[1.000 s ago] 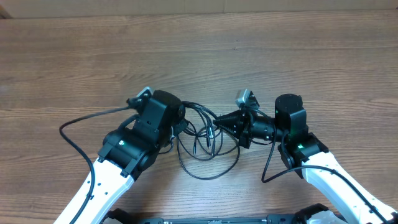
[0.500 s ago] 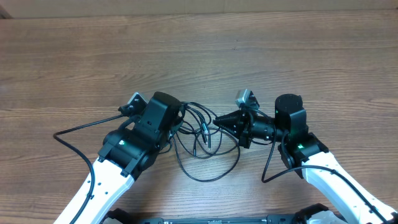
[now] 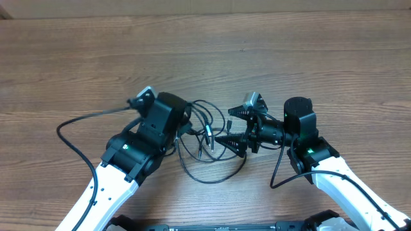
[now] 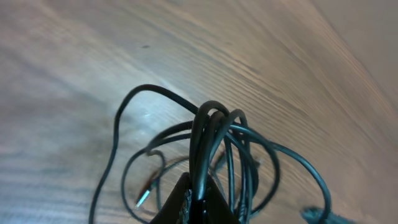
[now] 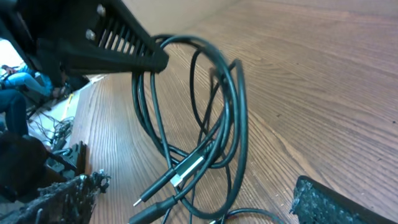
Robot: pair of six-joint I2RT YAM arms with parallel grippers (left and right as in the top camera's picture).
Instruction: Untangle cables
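Change since 1 second ago: the right gripper point(image 3: 231, 126), then pressed together to a single point, now stands spread wide, with 1 finger up-frame and 1 down-frame in the overhead view. The left arm has held roughly the same place, and the tangle has drawn slightly toward it. The left gripper point(image 4: 194, 199) is closed and pinches a bunch of cables point(image 3: 207, 138). In the left wrist view several strands rise together out of its tip, arch over and fall away toward the table point(image 4: 74, 68) beyond. The right gripper clamps nothing: its jaws are apart and the cables hang in front of them. In the right wrist view 1 ridged finger point(image 5: 106, 38) reaches in from the upper left, its tip just beside the top of the loops; whether it touches them cannot be told. Location of the cables: mid-table, between the 2 grippers and nearer the left one, with 1 large loop lying on the wood toward the robot. A plug point(image 3: 209, 132) shows inside the tangle in the overhead view, and a silver-tipped end shows low in the right wrist view. The strands are crossed over one another. A thicker arm cable point(image 3: 74, 125) curves over the table on the left arm's outer side, apart from the tangle.
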